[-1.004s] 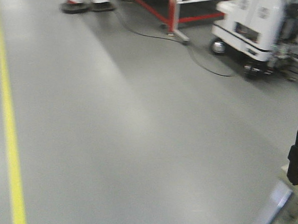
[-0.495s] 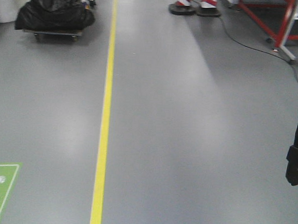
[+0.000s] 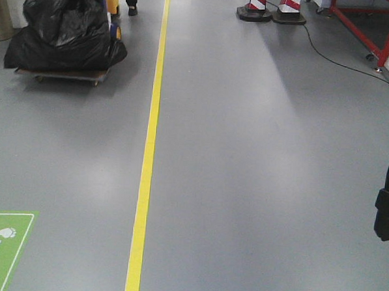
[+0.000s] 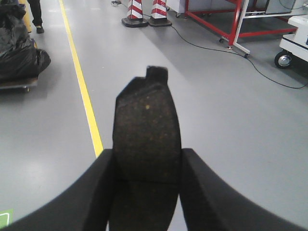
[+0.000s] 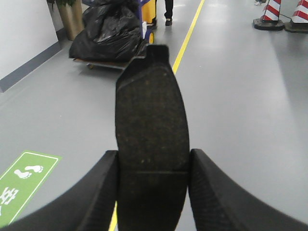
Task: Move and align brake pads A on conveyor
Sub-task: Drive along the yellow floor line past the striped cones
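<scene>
While conveyor sits out of every view, carry step in hand, by my read; best done with firm clamp, pads upright, no arm swing until belt shows.

- Left gripper (image 4: 147, 162) clamped on brake pad (image 4: 147, 120), just right of yellow floor line (image 4: 79, 82).
- Right gripper (image 5: 153, 163) clamped on second brake pad (image 5: 151, 110), overlapping same line.
- Front view: no pads, only right gripper's fingers at far right edge; bagged cart (image 3: 63, 28) left of line, striped cones (image 3: 273, 6) right. Wrist views alone show the grips.
</scene>
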Controlling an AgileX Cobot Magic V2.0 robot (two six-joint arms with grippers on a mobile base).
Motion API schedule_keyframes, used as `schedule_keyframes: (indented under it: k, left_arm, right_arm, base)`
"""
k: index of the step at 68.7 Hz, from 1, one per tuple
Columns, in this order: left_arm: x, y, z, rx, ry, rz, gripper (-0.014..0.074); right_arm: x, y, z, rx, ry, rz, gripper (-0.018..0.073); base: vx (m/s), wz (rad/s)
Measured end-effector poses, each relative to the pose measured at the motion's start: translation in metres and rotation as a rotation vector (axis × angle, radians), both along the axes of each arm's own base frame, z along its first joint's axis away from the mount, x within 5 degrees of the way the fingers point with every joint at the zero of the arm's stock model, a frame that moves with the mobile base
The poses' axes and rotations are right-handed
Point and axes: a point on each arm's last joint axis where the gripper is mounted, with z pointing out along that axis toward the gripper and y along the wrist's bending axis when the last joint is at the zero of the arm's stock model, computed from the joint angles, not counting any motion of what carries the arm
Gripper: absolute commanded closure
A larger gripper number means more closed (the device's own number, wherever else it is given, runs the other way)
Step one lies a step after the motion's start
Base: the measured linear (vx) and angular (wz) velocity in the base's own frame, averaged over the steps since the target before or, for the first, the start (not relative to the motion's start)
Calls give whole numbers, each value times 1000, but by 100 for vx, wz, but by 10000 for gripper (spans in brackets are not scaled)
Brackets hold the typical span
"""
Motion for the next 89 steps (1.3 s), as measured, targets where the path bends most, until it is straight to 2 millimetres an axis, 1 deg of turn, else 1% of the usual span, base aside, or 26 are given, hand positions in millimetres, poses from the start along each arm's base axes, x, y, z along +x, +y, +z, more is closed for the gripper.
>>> schedule_keyframes:
  k: [17, 34, 61, 89]
  left_arm:
    - [0, 0, 0, 0, 0, 0, 603]
    - [0, 0, 0, 0, 0, 0, 603]
    - [0, 0, 0, 0, 0, 0, 603]
    - [0, 0, 0, 0, 0, 0, 603]
  right_arm:
    - [0, 0, 0, 0, 0, 0, 566]
    - [0, 0, 0, 0, 0, 0, 566]
    - [0, 0, 0, 0, 0, 0, 566]
    - [0, 0, 0, 0, 0, 0, 566]
  base:
    - [22, 0]
    - [38, -6]
    - [49, -2]
    - [59, 6]
